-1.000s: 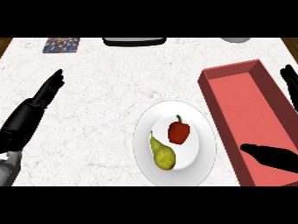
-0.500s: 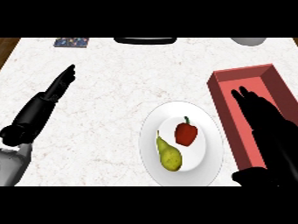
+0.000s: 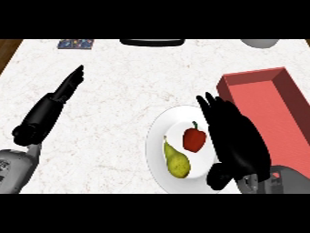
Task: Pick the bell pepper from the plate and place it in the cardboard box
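- Leftmost, the robot's left hand (image 3: 55,101) is seen over the white marbled counter (image 3: 117,91), fingers straight and holding nothing; since half a second ago it is little changed and plays no part in the pick.
- Further right, the round white plate (image 3: 158,136) is shown carrying a yellow-green pear (image 3: 177,161) and, just beside it, the red bell pepper (image 3: 195,139) with its green stem, not yet lifted.
- Next, the right hand (image 3: 232,136) is found shifted leftward off the box and onto the plate's right side, fingers extended and open, just beside the pepper; actual contact cannot be told.
- From this, the approach is judged nearly finished, with the closing of fingers round the pepper as the step due.
- Rightmost, the red, open-topped rectangular box (image 3: 278,109) is seen near the plate, nothing visible inside it.
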Available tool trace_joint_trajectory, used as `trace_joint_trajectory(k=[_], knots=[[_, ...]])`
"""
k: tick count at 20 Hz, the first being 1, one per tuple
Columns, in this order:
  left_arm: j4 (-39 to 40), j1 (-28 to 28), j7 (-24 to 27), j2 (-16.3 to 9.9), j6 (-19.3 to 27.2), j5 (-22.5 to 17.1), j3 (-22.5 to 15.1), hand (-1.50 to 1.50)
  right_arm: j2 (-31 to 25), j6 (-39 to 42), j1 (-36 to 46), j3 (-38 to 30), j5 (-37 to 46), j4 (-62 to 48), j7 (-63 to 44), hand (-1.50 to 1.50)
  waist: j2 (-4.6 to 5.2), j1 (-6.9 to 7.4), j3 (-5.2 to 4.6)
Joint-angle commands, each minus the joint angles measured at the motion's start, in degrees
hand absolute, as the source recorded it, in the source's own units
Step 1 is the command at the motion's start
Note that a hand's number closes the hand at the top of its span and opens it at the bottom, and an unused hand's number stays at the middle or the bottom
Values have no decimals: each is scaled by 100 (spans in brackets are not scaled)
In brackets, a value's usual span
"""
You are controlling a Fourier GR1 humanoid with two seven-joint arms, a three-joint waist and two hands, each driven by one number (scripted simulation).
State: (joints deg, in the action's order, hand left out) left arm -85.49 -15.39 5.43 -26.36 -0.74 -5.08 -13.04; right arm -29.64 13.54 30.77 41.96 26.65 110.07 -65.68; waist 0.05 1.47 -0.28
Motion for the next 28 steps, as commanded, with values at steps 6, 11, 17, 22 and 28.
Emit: trace_joint_trajectory(k=[6, 11, 17, 22, 28], knots=[[-41, 109, 42, 118, -24, 39, 54, 0, 1331, 746, 744, -66, -173, -1152, -1572, -150, -17, -87, 15], [6, 6, -72, 282, 103, 118, 46, 0, 1851, 837, 1010, 124, 127, -1969, -1642, -150, -10, -78, 13], [47, 159, 5, 138, -90, 83, 209, 0, 2148, 609, 807, 290, 788, -2256, -1598, -150, -20, -130, 19], [-177, 202, -135, 128, -83, 126, 276, 0, 2087, 765, 411, 304, 1031, -2376, -1318, -150, -27, -152, 23], [-157, 221, -85, 159, -191, 158, 367, 0, 2255, 844, 469, -49, 1367, -2908, -949, -150, -13, -136, 24]])
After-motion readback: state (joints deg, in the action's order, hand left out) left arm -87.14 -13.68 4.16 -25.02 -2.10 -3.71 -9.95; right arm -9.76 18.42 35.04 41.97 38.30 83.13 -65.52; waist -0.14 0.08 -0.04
